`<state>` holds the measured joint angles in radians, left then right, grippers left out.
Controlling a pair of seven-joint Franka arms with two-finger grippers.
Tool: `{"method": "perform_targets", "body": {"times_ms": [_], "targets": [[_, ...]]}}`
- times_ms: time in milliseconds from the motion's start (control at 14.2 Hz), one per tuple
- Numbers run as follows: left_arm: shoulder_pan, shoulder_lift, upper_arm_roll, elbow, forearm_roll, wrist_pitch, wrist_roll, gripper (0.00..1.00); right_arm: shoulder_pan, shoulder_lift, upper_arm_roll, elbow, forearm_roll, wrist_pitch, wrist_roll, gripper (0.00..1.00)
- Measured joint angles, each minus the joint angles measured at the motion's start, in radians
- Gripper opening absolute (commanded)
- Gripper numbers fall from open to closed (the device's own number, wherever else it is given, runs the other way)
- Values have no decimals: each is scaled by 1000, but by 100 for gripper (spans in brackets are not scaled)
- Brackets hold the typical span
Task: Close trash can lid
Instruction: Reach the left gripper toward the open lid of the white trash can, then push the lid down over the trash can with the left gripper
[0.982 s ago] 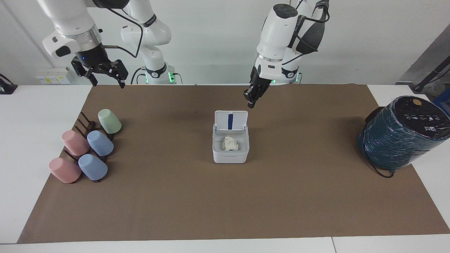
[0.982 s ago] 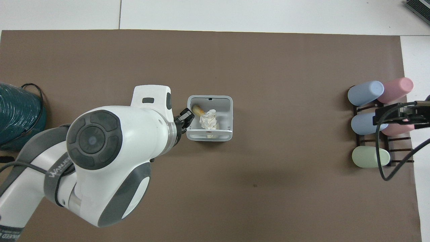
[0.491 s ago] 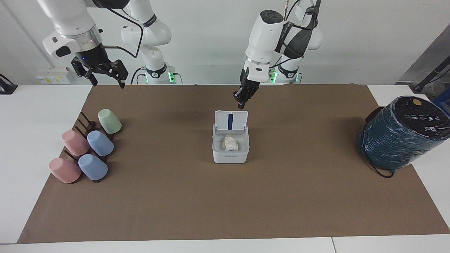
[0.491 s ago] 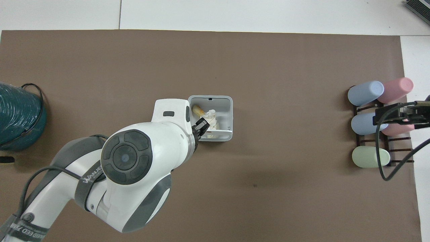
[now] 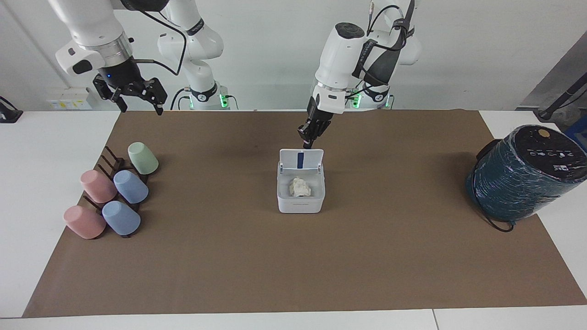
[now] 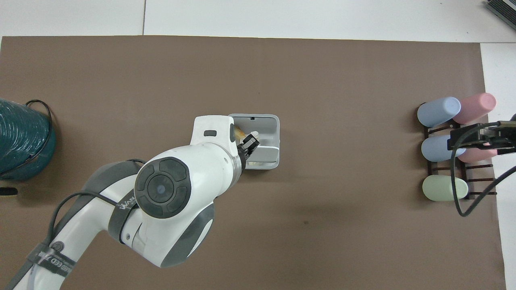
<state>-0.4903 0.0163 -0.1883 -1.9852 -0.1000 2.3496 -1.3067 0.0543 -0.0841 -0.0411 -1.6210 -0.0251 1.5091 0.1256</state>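
Note:
The small white trash can (image 5: 300, 204) stands mid-table on the brown mat, with crumpled paper (image 5: 299, 187) inside. Its lid (image 5: 301, 160) stands open on the side nearer the robots, blue stripe showing, tipped slightly over the can. My left gripper (image 5: 306, 141) is shut, with its tip at the lid's top edge. In the overhead view the left gripper (image 6: 250, 143) covers part of the can (image 6: 277, 129), and the lid (image 6: 267, 154) shows as a tilted panel. My right gripper (image 5: 137, 98) is open and waits in the air over the cup rack (image 6: 479, 137).
A large dark teal cylinder (image 5: 523, 174) stands at the left arm's end of the table (image 6: 20, 137). A rack with several pastel cups (image 5: 112, 192) lies at the right arm's end (image 6: 443, 147).
My left gripper has swung from beside the can and come down to the lid's top edge. The lid has tipped a little over the can. The right arm has not moved.

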Motion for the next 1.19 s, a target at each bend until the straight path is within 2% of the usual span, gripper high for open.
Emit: {"method": "perform_targets", "body": {"times_ms": [561,1193], "targets": [[0,76,10,1,0,234,-2,0,0,0,0,0,0,0,0,100],[10,109,17,2,0,289,-2,0,0,0,0,0,0,0,0,100]]}}
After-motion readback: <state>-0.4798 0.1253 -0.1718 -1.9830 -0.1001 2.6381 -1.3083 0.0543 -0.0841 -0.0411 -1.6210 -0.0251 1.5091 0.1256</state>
